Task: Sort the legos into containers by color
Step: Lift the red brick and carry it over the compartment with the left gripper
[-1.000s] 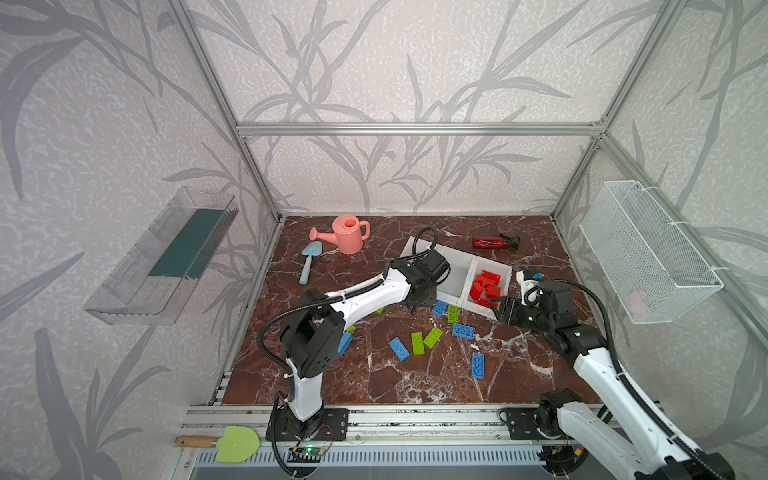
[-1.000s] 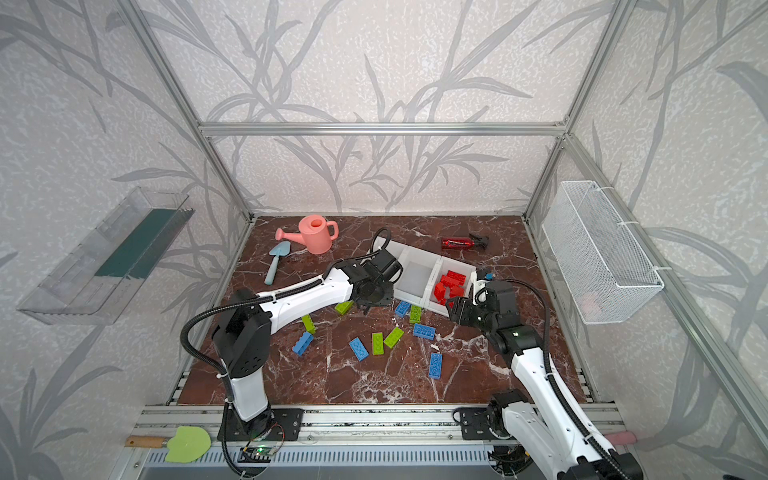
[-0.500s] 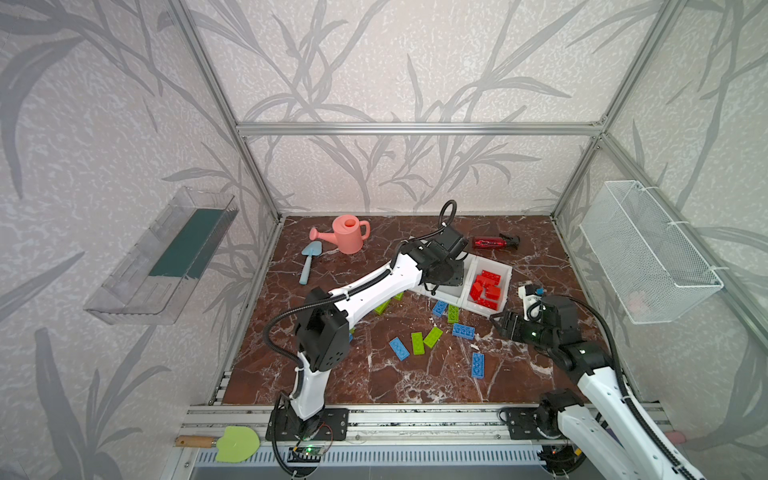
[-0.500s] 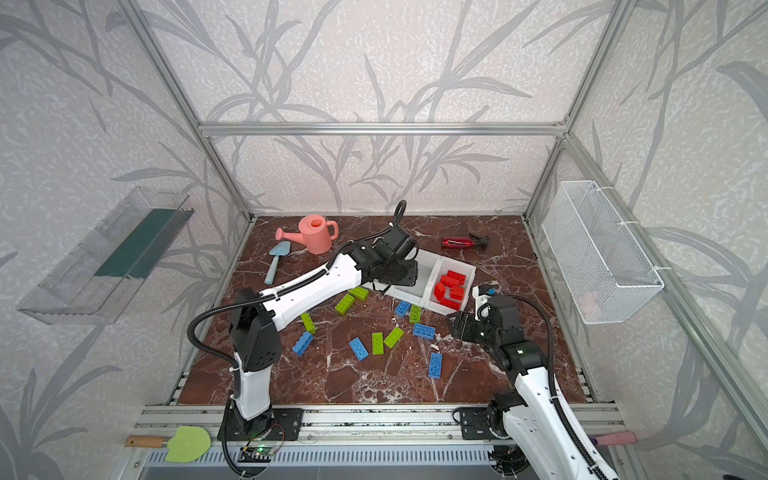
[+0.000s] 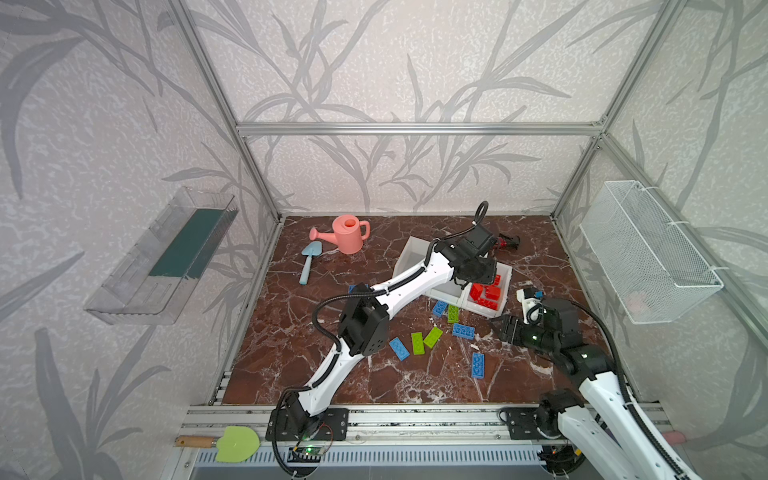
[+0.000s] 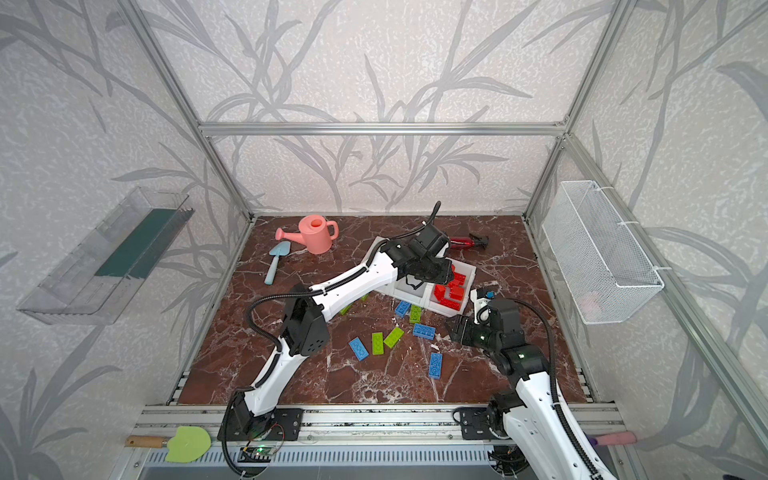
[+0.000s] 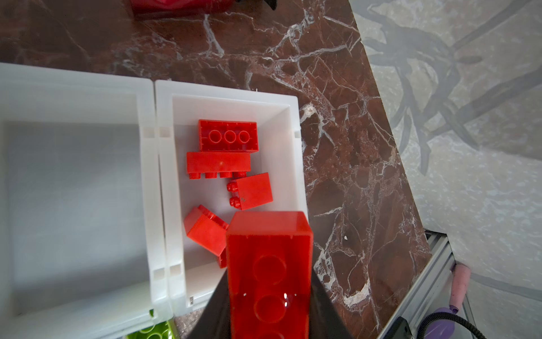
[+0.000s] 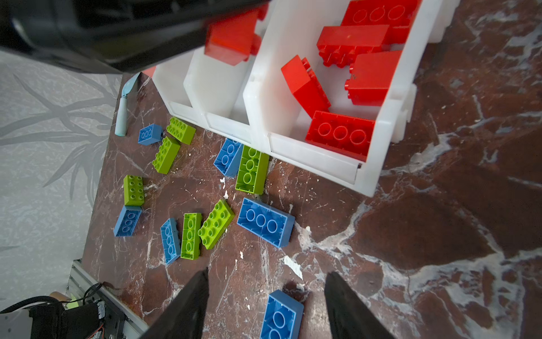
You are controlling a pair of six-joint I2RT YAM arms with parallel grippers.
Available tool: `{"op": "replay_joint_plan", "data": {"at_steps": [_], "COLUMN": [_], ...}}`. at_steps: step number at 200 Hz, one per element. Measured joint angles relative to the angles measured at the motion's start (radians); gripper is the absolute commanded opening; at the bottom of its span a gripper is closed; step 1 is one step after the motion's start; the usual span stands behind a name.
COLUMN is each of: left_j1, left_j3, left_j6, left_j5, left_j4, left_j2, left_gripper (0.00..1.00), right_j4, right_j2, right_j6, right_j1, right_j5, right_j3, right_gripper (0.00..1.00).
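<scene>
Clamping a red lego (image 7: 268, 249), the left gripper (image 7: 269, 296) is hovering over what seems the inner side of the red-filled end bin of the containers (image 7: 225, 91), while the right gripper (image 8: 267, 274) is hanging spread and empty near them.

White containers (image 5: 411, 251), L gripper (image 5: 476, 276) over their end bin w/ red legos (image 5: 484, 296), blue legos (image 5: 463, 331) & green legos (image 5: 417, 343) scattered in front of containers, R gripper (image 5: 503, 328) near their front-right corner, pink watering can (image 5: 349, 235) to their left
</scene>
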Motion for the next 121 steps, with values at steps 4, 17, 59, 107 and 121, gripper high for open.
{"op": "replay_joint_plan", "data": {"at_steps": [4,17,59,107,121], "left_j1": [0.000,0.000,0.000,0.010,0.011], "left_j3": [0.011,0.055,0.215,0.259,0.259], "left_j6": [0.000,0.000,-0.002,-0.009,-0.009], "left_j5": [0.009,0.032,0.080,0.111,0.113], "left_j4": [0.003,0.005,0.003,0.003,0.002], "left_j2": [0.011,0.050,0.180,0.244,0.246], "left_gripper": [0.31,0.31,0.32,0.35,0.37], "right_j4": [-0.002,-0.007,-0.014,-0.015,-0.016], "right_j2": [0.000,0.000,-0.003,-0.008,-0.010], "right_j6": [0.000,0.000,0.000,0.000,0.000], "right_j1": [0.001,0.005,0.018,0.028,0.030], "right_j5": [-0.001,-0.004,-0.003,-0.002,-0.001], "right_j3": [0.000,0.000,-0.001,-0.005,-0.005], "right_gripper": [0.64,0.64,0.63,0.63,0.63]}}
